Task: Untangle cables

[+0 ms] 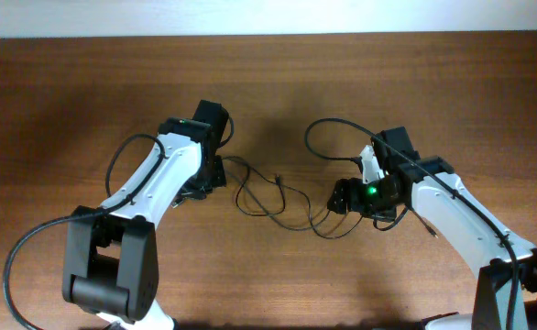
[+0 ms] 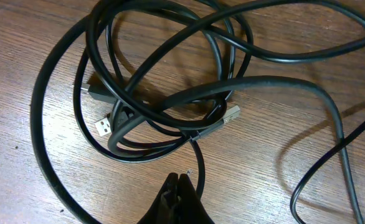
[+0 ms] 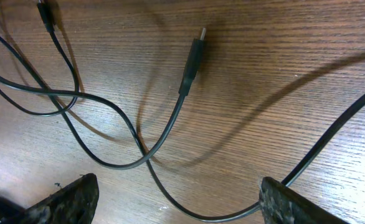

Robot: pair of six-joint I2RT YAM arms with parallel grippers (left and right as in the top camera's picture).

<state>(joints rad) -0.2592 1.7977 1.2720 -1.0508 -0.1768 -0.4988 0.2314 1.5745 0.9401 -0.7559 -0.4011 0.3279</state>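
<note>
At the left of the wooden table (image 1: 58, 82), my left gripper (image 2: 179, 185) is closed, its two fingertips pressed together with nothing visible between them. One thin cord runs down just to the right of the tips; I cannot tell whether it touches them. Just beyond the tips, the cables (image 2: 170, 102) form a tight bunch of black loops that wind over and through one another. A silver plug (image 2: 104, 127) lies at the left side of the bunch, flat on the wood. A second silver plug (image 2: 231, 114) lies at the right side, just beside a thicker-looking strand that crosses the bunch. From overhead, my left arm covers most of this bunch.

Toward the middle of the table, thin strands leave the bunch and spread in loose loops (image 1: 246, 203) between my two arms, crossing one another near the right arm.

At the right, my right gripper (image 3: 179, 202) stands wide open and holds nothing. Its fingers (image 3: 64, 199) frame a stretch of wood crossed by two cords. A black plug (image 3: 194, 56) with a small metal tip lies flat on the far side of that gap, clear of the other strands. One cord passes close by the right-hand finger; contact cannot be confirmed.
</note>
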